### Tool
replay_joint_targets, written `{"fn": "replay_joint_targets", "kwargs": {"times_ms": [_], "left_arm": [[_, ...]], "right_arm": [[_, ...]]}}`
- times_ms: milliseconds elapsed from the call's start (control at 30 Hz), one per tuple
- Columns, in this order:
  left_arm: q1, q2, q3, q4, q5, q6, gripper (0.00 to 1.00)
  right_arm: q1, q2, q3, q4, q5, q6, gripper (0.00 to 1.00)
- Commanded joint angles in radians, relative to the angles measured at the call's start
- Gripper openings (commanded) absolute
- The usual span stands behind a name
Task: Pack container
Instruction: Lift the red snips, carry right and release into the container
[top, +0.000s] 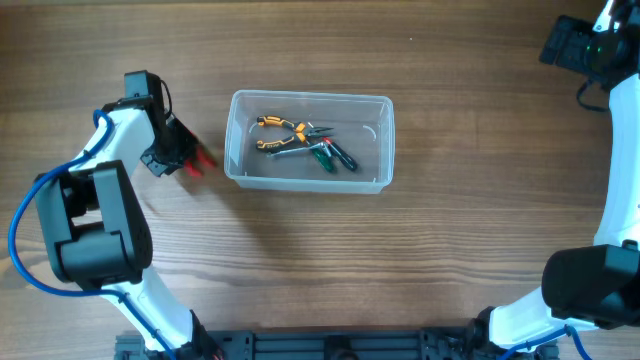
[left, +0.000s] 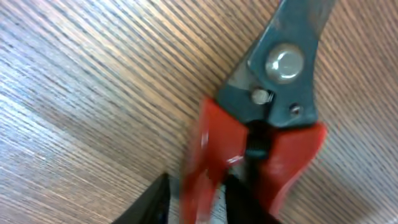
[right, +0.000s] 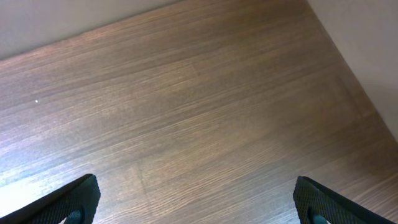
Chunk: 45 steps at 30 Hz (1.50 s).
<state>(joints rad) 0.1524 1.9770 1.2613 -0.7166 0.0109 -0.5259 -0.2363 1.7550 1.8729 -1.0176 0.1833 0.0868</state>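
Note:
The clear plastic container (top: 310, 182) stands at mid-table. It holds orange-handled pliers (top: 280, 126) and a green-handled tool (top: 325, 157). Red-handled cutters (top: 203, 161) lie on the wood just left of the container. In the left wrist view their grey head (left: 280, 93) points away, and my left gripper (left: 199, 202) is closing its black fingers round one red handle (left: 205, 155). In the overhead view the left gripper (top: 183, 150) is low at the table. My right gripper (right: 196, 202) is wide open and empty above bare wood, at the far right back corner (top: 572, 45).
The wooden table (top: 400, 260) runs to a pale wall or edge at the right (right: 367, 43). The arm bases (top: 95, 235) stand at the front left and front right.

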Motion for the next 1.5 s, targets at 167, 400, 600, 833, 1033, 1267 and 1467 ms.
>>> {"fn": "replay_joint_targets", "kwargs": {"times_ms": [167,400,600,833,1033,1267,1467], "left_arm": [[0.000,0.035,-0.004,0.010,-0.009,-0.006,0.08],[0.002,-0.068,0.015,-0.002,-0.009,0.058,0.04],[0.002,-0.261,0.119,-0.016,-0.010,0.130,0.04],[-0.061,-0.468,0.155,-0.005,0.028,0.207,0.04],[-0.249,-0.489,0.154,-0.010,0.156,0.430,0.04],[-0.450,-0.473,0.154,-0.044,0.149,0.552,0.04],[-0.525,-0.388,0.154,-0.109,0.150,0.786,0.04]], "right_arm": [[0.002,0.005,0.005,0.000,-0.001,0.018,1.00],[0.002,0.005,0.005,0.000,-0.001,0.018,1.00],[0.002,0.005,0.005,0.001,-0.001,0.018,1.00],[0.002,0.005,0.005,0.001,-0.001,0.018,1.00],[0.002,0.005,0.005,0.001,-0.001,0.018,1.00],[0.002,0.005,0.005,0.001,-0.001,0.018,1.00],[0.002,0.005,0.005,0.001,-0.001,0.018,1.00]]}}
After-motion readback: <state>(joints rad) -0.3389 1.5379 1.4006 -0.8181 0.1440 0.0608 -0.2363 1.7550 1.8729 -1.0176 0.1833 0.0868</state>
